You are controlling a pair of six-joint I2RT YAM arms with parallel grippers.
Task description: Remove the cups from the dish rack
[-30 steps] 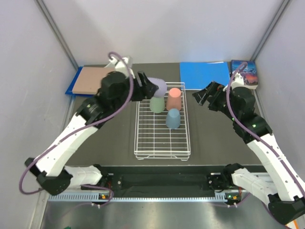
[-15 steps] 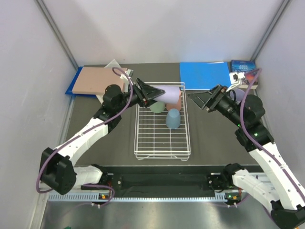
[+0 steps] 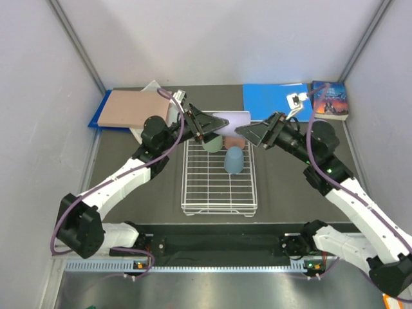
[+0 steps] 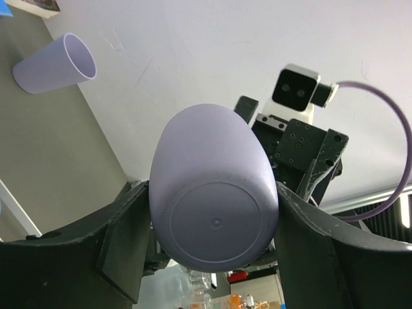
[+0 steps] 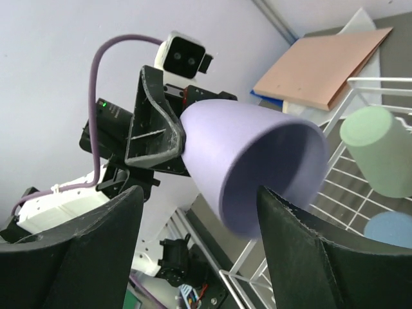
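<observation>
Above the far end of the rack [image 3: 219,193], a handover looked on: the right tool [image 3: 246,132], spread wide, needed to close squarely on the purple cup [image 5: 251,161] before the left tool [image 3: 212,127] let go. The cup lay sideways, base clamped in the left tool, rim just between the right's fingers.

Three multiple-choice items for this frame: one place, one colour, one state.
1. Where is the lilac cup? A) in the left gripper, above the rack B) standing in the rack C) on the table
2. Which cup in the rack is nearest the arm bases? A) green cup B) blue cup C) pink cup
3. The right gripper is: A) shut on the blue cup B) shut, empty C) open
A: the gripper clamps it over the rack. B: it stands nearest. C: its fingers stand wide apart.
</observation>
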